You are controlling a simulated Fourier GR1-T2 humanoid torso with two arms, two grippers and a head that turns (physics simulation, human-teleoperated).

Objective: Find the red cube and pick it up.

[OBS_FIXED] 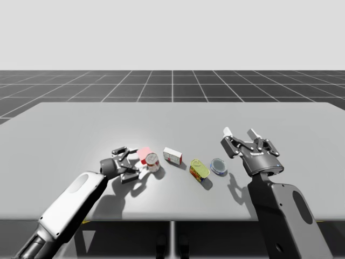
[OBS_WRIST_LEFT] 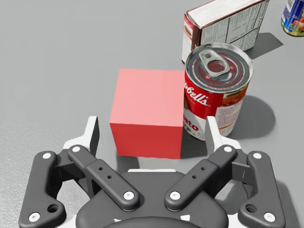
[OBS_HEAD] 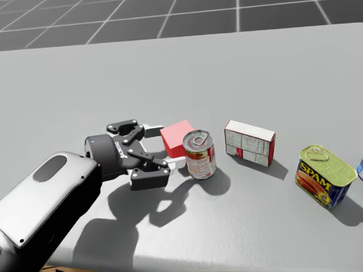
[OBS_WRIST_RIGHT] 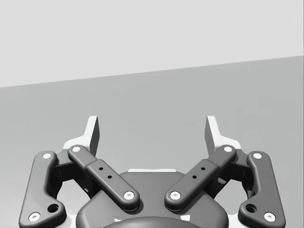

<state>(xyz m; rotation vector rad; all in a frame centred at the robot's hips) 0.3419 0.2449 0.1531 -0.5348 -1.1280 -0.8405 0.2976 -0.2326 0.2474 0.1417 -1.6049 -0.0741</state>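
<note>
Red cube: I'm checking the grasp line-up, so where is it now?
The red cube lies left of centre in the high view, between my left gripper's open jaws, the red-and-white can close beside it.

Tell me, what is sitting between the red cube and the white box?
A red and white round can stands upright between the red cube and the white box, close beside the cube. The head view shows it.

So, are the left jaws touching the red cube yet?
Apart. Left wrist view: the red cube sits between my left gripper's open jaws, a gap each side.
</note>
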